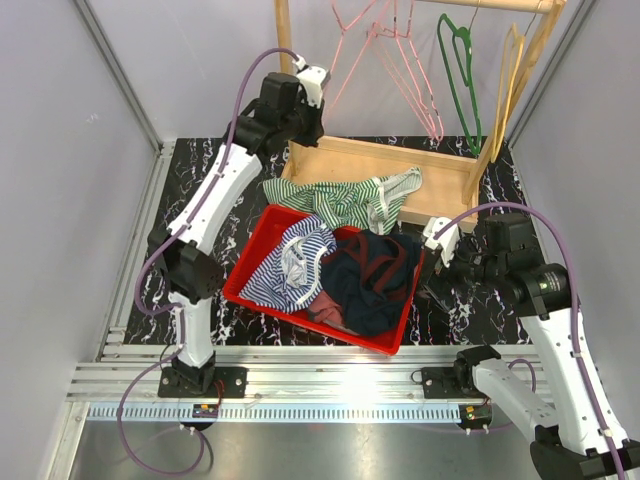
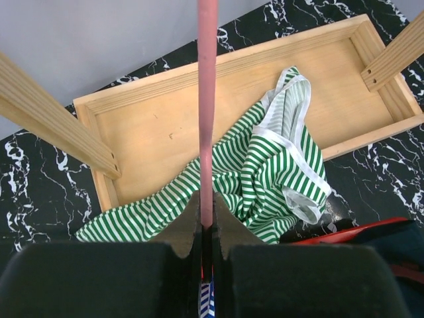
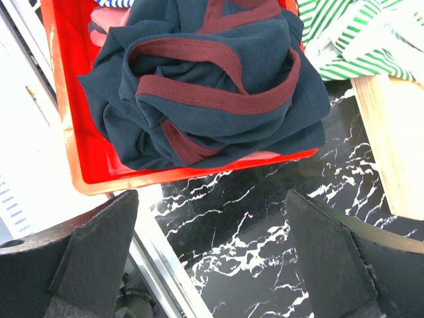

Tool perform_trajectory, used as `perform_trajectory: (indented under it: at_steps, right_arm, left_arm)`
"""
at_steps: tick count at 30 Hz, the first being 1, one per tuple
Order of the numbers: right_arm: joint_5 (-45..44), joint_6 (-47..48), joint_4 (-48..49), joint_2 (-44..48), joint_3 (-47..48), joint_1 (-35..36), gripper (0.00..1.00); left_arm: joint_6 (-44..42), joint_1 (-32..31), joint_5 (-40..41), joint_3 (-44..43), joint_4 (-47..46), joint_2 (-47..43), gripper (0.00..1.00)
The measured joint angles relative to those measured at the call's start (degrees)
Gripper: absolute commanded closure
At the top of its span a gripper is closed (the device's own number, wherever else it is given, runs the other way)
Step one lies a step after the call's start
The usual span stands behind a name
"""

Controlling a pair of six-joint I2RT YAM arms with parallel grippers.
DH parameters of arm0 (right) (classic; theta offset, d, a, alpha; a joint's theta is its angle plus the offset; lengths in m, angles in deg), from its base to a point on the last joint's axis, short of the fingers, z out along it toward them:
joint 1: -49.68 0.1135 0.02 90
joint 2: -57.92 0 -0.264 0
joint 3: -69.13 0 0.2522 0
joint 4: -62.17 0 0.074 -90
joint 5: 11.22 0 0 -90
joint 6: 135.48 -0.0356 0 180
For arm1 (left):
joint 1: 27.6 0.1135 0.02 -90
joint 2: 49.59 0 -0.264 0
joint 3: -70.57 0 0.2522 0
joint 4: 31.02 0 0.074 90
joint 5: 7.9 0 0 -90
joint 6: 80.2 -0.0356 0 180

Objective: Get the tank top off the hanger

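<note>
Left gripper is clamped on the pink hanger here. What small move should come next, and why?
Probably open the left gripper and let the pink hanger go. The green striped tank top already lies crumpled across the wooden tray, off the hanger, so the grip seems to serve nothing more.

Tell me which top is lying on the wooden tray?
The green-and-white striped tank top: it drapes over the wooden tray's edge, while the blue-striped top and the navy maroon-trimmed top lie in the red bin.
</note>
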Motion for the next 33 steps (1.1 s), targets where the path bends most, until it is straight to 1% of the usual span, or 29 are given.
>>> perform_trajectory:
  at_steps: [8,14,21,33]
  right_arm:
    - [1.5,-0.3,1.1,0.0,-1.1,0.0,0.00]
    - [2.7,-0.4,1.6,0.0,-1.7,0.0,0.00]
    - [3.0,-0.6,2.3,0.0,-2.5,0.0,0.00]
    - [4.4,-0.9,2.3,0.0,-2.8,0.0,0.00]
  left_arm:
    - [1.9,5.2,-9.1,-7.9,-1.0,5.4,1.00]
    - [5.7,5.9,-13.6,-12.6,-3.0,8.9,1.00]
    - [9.3,6.2,-16.7,-13.4,-4.1,11.0,1.00]
    - [12.0,6.7,-19.7,-14.8,-4.0,12.1,1.00]
